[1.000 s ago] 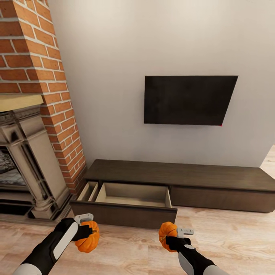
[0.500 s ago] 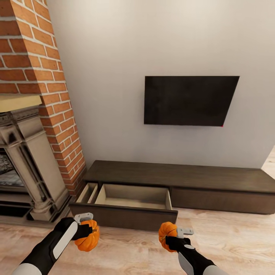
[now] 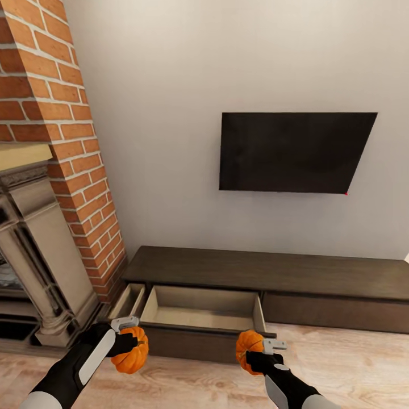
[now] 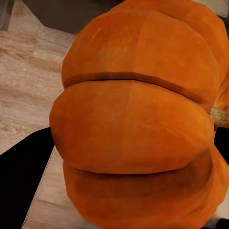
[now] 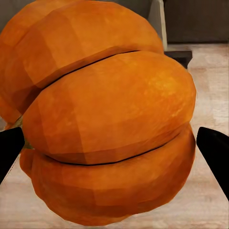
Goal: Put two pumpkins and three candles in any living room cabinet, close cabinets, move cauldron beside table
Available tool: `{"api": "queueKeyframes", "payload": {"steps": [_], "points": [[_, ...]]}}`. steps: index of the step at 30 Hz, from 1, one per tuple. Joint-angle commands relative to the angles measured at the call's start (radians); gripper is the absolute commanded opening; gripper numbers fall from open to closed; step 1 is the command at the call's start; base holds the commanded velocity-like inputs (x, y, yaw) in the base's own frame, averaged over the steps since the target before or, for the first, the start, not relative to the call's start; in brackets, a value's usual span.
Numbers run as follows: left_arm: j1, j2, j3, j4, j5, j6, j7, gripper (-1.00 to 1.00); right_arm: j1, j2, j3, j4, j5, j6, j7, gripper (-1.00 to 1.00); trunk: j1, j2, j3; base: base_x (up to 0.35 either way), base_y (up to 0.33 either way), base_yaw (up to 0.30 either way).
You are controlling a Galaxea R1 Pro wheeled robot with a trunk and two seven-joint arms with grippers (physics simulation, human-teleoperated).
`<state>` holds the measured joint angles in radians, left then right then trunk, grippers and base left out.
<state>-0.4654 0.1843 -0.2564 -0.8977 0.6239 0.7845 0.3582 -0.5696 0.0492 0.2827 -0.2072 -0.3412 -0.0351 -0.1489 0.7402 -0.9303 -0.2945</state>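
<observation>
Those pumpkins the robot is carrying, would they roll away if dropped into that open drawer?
Probably a little. The left gripper's pumpkin and the right gripper's pumpkin look round and ribbed, so they may wobble. The drawer's walls should likely contain them.

The cabinet (image 3: 267, 272) runs along the wall below the TV (image 3: 292, 152), with the fireplace (image 3: 40, 187) at its left end. Its left drawer (image 3: 201, 309) stands pulled out over the floor (image 3: 352, 363). Before the drawer, the left hand (image 3: 126, 341) holds one pumpkin (image 3: 132, 357) and the right hand (image 3: 262, 351) another pumpkin (image 3: 248, 344), well apart.
</observation>
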Motion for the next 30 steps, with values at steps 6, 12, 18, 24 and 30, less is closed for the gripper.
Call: {"api": "queueKeyframes", "payload": {"steps": [6,12,18,24,30], "points": [[-0.001,0.001,-0.004,-0.001,0.010,0.001,0.010,-1.00,-0.001,0.000,0.009,0.000,-0.009,-0.003,-0.006,-1.00,0.001,-0.001,-0.001,0.330,0.153,0.000],[-0.001,-0.001,-0.004,-0.001,0.010,0.001,0.010,-1.00,-0.001,-0.002,0.009,-0.005,-0.009,-0.003,0.001,-1.00,0.001,-0.001,-0.001,0.330,0.158,0.000],[-0.001,-0.008,-0.006,-0.001,0.007,-0.005,0.010,-1.00,-0.001,-0.004,0.008,-0.058,-0.009,0.113,0.070,-1.00,0.001,-0.001,-0.001,0.329,0.121,0.000],[-0.001,-0.009,-0.006,-0.011,0.006,-0.011,0.014,-1.00,-0.001,-0.001,-0.006,-0.445,-0.012,0.563,0.060,-1.00,0.001,-0.001,-0.001,0.231,0.012,0.000],[-0.001,-0.023,-0.010,-0.087,0.005,-0.010,0.013,-1.00,-0.003,0.000,-0.060,-0.536,-0.013,0.650,0.009,-1.00,0.001,-0.001,-0.001,0.023,0.001,0.000]]}}
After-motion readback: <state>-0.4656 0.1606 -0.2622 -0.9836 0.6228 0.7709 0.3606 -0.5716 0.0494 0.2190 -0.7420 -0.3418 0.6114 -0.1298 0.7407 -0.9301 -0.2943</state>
